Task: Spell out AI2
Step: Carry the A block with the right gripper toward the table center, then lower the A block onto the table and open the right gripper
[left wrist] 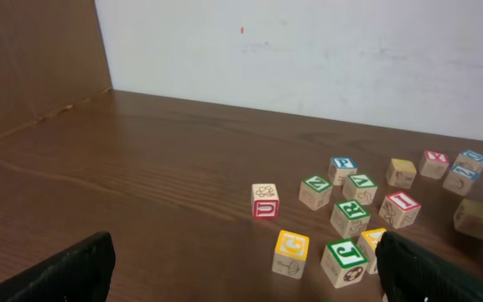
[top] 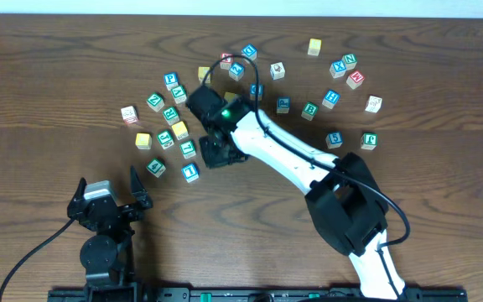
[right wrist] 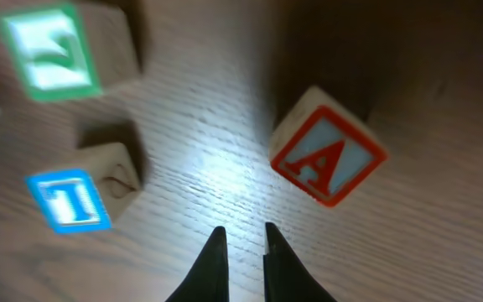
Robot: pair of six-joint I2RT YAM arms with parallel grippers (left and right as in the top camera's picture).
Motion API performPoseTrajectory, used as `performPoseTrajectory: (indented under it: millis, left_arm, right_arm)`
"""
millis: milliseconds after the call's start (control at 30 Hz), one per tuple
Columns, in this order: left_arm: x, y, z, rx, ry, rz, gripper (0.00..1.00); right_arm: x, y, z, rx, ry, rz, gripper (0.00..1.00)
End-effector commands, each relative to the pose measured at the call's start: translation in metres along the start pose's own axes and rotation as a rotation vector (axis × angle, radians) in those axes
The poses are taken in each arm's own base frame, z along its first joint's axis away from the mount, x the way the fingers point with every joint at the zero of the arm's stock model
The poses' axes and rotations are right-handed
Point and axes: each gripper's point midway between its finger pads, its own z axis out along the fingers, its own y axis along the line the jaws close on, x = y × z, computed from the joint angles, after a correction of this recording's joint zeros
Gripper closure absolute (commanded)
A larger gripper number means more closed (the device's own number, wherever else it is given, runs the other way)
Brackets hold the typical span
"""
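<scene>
One A block [right wrist: 327, 147], red letter on pale blue, red-edged, right gripper [right wrist: 243, 230] together, empty, left gripper [left wrist: 246, 256] apart

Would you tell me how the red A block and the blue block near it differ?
The A block has a red border and red letter; the blue block has a blue face with a pale mark. In the wrist view the A block lies right of the right gripper, the blue block left. Both are wooden cubes on the table.

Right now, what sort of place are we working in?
Probably a robot test bench: a wood-grain table against a plain white wall, lettered toy blocks scattered on it, and a white robot arm over them.
</scene>
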Motion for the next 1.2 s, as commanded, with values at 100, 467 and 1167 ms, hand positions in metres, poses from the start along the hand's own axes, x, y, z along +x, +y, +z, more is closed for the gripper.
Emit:
performPoseTrajectory:
  millis: [100,467,1167]
  left_arm:
    - [0.016,0.009,0.001,-0.047,0.045,0.010,0.02]
    - [0.016,0.009,0.001,-0.046,0.046,0.010,0.02]
    - [0.016,0.009,0.001,-0.045,0.046,0.010,0.02]
  right_arm:
    - [0.004,-0.005,0.015,0.000,-0.004,0.027,0.91]
    - [-0.015,-0.016,0.015,0.032,-0.078,0.042,0.88]
    - [-0.031,-0.033,0.012,0.084,-0.138,0.071,0.85]
